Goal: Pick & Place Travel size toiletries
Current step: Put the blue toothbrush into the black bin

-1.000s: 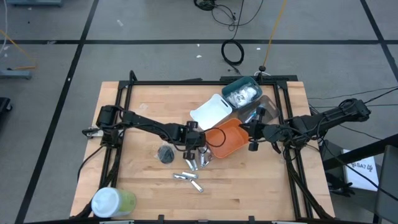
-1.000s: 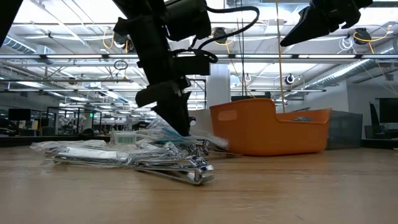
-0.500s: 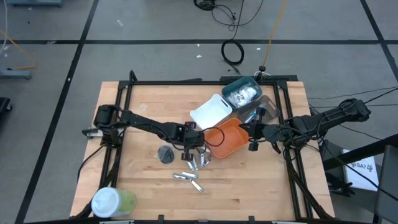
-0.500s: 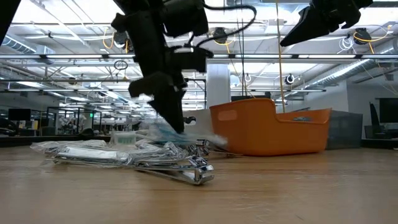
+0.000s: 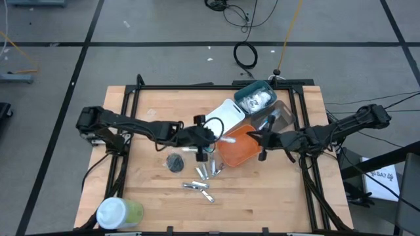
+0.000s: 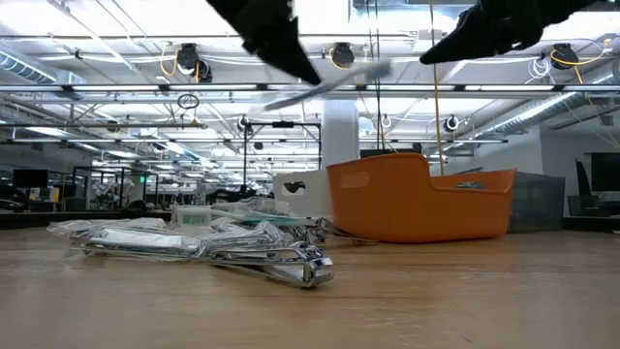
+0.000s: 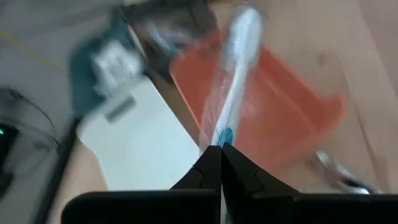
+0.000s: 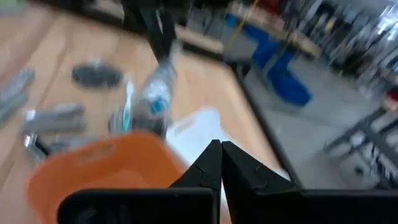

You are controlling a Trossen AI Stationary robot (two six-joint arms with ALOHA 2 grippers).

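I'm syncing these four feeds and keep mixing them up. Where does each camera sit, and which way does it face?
High: above the table, looking straight down; both arms show, left gripper by the orange bin.
Low: at table-top height, looking level across; clippers in front, arms enter from above.
Left wrist: on the left arm, looking past its shut fingers along the held stick.
Right wrist: on the right arm, facing the left gripper; own fingers show.
All four share the orange bin.

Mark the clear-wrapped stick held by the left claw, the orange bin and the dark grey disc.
Clear-wrapped blue-white stick (image 7: 231, 81): left wrist view, mid-length of the wrapper.
Orange plastic bin (image 5: 244, 152): high view, bare inside floor.
Dark grey round disc (image 5: 174, 162): high view, centre of its top face.
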